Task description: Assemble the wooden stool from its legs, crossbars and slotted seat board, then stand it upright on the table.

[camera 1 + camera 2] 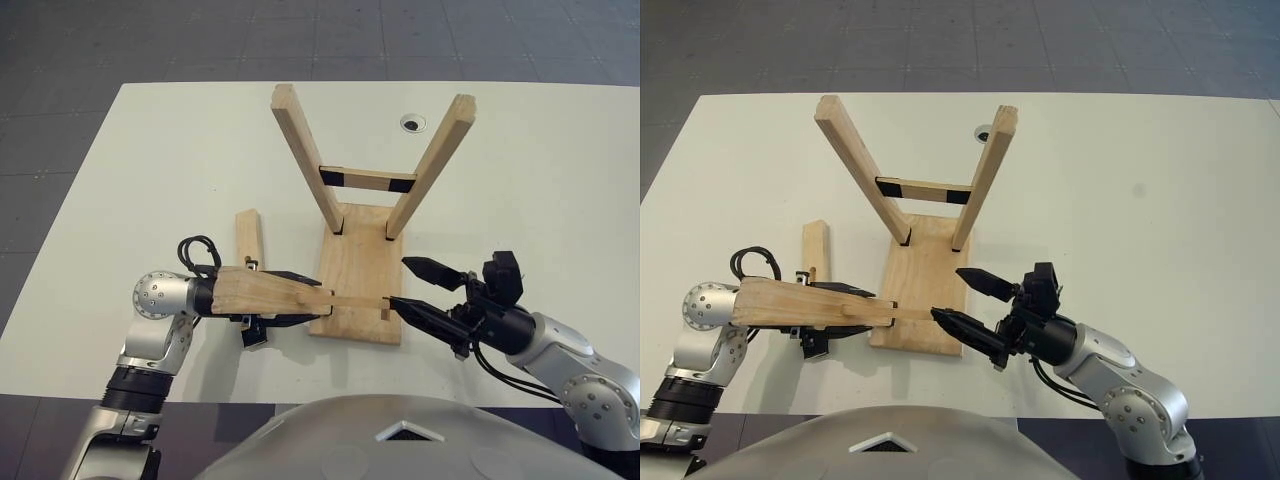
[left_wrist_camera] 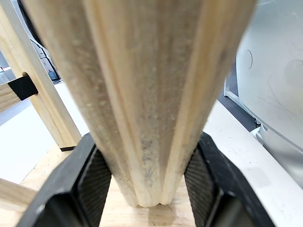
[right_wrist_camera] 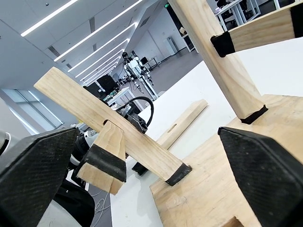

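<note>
Step in hand, as judged: seating the third leg. Left gripper is clamped on it at the seat board's 7 o'clock; right gripper stands spread at 5 o'clock. Next calls for pressing the leg's tip into its slot.

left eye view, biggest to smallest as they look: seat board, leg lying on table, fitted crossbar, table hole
1. seat board
2. fitted crossbar and leg lying on table, too alike to rank
3. table hole

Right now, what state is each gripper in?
Left gripper: shut on the wooden leg with its crossbar.
Right gripper: open, fingers spread, holding nothing.
</note>
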Controlling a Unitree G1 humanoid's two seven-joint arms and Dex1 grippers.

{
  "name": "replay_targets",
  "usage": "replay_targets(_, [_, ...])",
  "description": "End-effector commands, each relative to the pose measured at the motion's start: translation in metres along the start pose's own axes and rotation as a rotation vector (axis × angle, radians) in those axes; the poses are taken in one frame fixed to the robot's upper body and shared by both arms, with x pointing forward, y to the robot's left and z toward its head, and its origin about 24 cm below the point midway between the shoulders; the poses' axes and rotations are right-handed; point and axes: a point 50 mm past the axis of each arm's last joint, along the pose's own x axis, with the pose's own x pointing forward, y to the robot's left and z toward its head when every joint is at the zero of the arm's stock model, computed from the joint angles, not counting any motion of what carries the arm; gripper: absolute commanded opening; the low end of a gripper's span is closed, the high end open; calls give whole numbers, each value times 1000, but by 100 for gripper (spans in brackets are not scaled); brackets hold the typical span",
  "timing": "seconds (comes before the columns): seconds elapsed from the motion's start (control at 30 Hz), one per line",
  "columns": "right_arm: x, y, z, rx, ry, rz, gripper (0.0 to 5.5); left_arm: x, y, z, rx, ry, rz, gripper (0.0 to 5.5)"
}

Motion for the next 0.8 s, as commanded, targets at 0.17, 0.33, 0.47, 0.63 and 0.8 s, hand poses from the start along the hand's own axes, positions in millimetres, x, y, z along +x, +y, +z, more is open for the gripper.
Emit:
replay_targets(0.17, [1, 0, 2, -17, -6, -13, 550, 3, -18, -17, -101, 82, -79, 205])
replay_targets(0.33, [2, 1, 2, -19, -11, -13, 550, 7, -26, -33, -201, 87, -106, 205])
replay_targets(0.47, [2, 0, 3, -18, -12, -13, 550, 10, -33, -48, -256, 89, -122, 205])
replay_targets(0.63, [2, 0, 4, -19, -12, -6, 550, 13, -38, -54, -279, 77, -130, 205])
replay_targets(0.8, [-4, 4, 24, -85, -58, 9, 550, 13, -39, -55, -277, 75, -137, 205])
